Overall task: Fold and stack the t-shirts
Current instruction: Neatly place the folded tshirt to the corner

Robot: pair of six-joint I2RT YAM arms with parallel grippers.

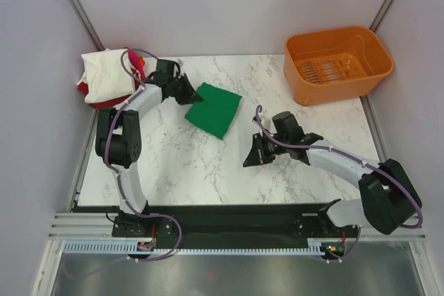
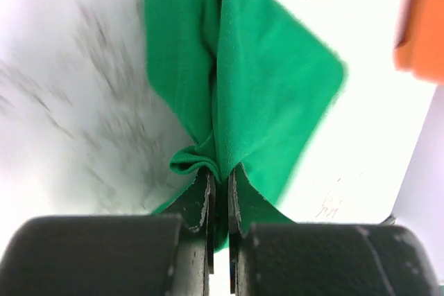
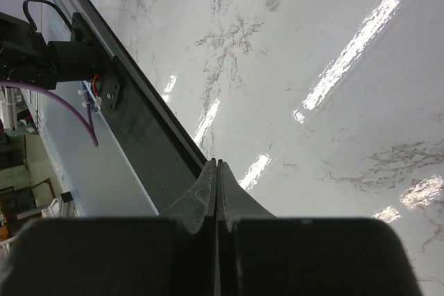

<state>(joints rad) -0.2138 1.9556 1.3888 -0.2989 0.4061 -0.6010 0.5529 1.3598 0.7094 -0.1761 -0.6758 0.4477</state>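
Far overhead, close wrist views; green t-shirt (image 1: 214,109) in two.

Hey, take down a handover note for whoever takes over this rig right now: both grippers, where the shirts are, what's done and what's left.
Left gripper: shut on a bunched edge of the green t-shirt.
Right gripper: shut, holding nothing, over bare table.
Shirts: the green one lies folded mid-table. The pile sits at the far-left corner, with a cream-white shirt on top of a red shirt.
Orange basket: far right, looks empty.
Done: the green shirt is folded.
Left: probably carry it onto the pile and release it.
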